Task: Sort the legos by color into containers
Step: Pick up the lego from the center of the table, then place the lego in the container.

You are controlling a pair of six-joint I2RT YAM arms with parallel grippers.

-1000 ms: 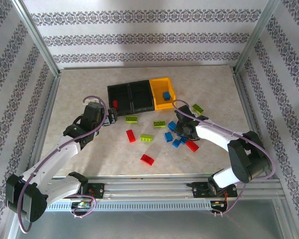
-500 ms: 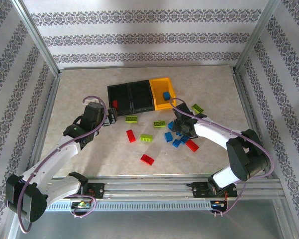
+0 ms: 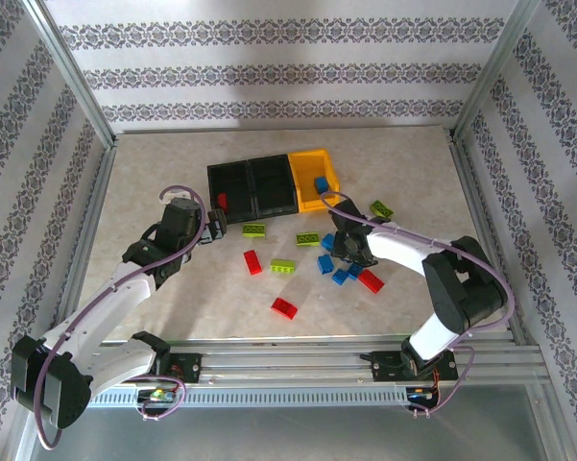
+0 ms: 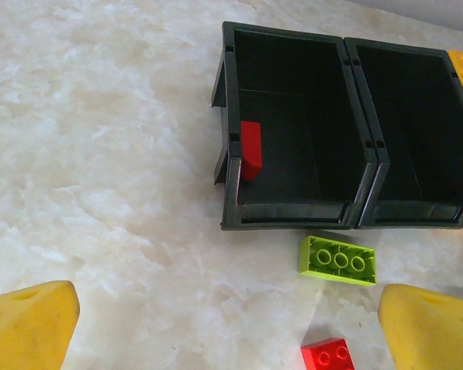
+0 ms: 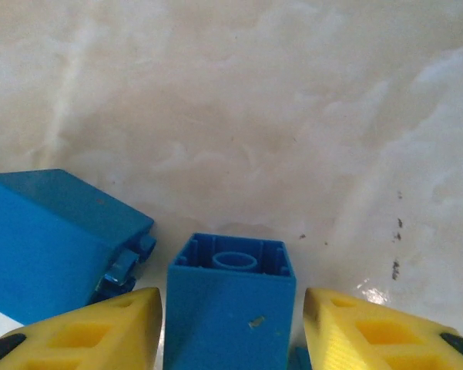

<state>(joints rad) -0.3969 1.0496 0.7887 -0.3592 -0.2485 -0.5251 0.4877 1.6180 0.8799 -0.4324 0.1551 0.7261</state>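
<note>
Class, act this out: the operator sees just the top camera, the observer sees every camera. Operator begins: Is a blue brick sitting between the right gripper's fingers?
Observer: Yes. The right wrist view shows a blue brick between the yellow fingers, with a thin gap on each side.
Operator: How does the red brick sit in its bin?
Observer: The left wrist view shows the red brick standing on edge against the left wall of the end black bin.
</note>
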